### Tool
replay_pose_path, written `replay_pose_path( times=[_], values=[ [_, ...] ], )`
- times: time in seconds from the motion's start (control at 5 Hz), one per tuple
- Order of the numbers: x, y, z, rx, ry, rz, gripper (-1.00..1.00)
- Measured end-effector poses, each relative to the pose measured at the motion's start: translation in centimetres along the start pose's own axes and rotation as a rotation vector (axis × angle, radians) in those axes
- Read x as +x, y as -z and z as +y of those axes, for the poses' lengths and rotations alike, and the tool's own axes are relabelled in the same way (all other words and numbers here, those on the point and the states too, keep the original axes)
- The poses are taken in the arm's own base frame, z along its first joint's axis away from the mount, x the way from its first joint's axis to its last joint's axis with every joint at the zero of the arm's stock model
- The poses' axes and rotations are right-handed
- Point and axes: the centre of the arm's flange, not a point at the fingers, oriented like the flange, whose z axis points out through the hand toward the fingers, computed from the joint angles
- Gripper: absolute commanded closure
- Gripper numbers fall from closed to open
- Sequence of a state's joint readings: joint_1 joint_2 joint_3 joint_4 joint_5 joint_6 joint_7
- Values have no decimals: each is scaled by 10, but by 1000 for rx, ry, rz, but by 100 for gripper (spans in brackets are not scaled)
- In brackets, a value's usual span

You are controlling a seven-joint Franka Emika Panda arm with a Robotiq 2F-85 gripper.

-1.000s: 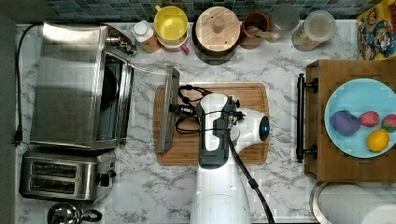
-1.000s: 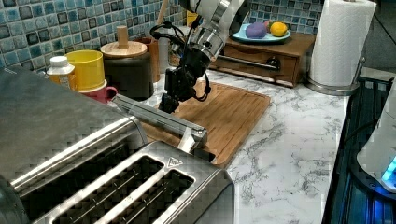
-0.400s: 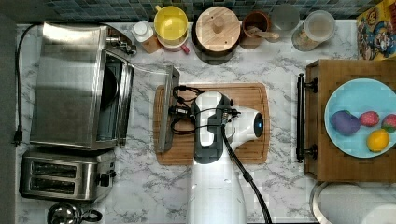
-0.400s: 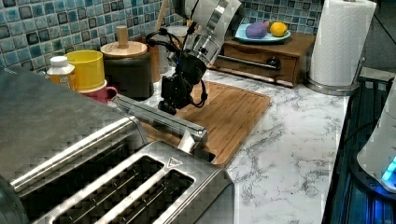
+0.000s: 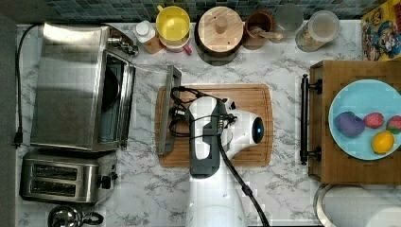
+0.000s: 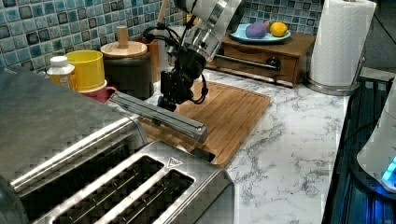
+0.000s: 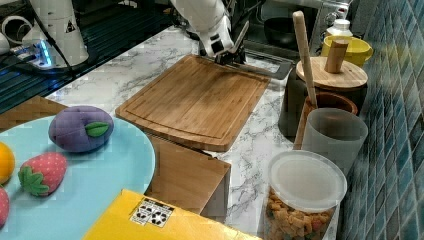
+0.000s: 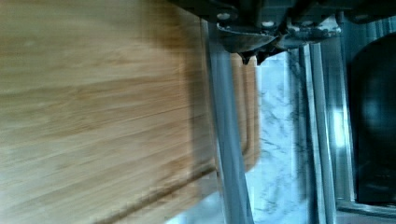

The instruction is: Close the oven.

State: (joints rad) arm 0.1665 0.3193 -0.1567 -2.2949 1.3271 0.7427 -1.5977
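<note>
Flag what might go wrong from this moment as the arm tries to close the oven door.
1. The gripper meets the oven door only at its bar handle, so it could slip off and let the door drop back.
2. The open door overhangs the cutting board; a downward push might jam it there.
3. The arm's cables dangle near the handle and may snag.
</note>
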Motion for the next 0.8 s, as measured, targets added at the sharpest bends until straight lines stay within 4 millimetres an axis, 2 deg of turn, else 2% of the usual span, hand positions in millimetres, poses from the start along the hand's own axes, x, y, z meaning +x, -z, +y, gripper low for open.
replay_pose_path(
  times=[0.2, 0.4, 0.6, 0.8],
  values=[
    [-2, 15, -45, -39, 30, -13, 100],
    [-4, 19, -107, -108, 84, -27, 100],
    [-7, 6, -179, -248, 204, -40, 100],
    [-21, -16, -244, -397, 296, -25, 100]
  ],
)
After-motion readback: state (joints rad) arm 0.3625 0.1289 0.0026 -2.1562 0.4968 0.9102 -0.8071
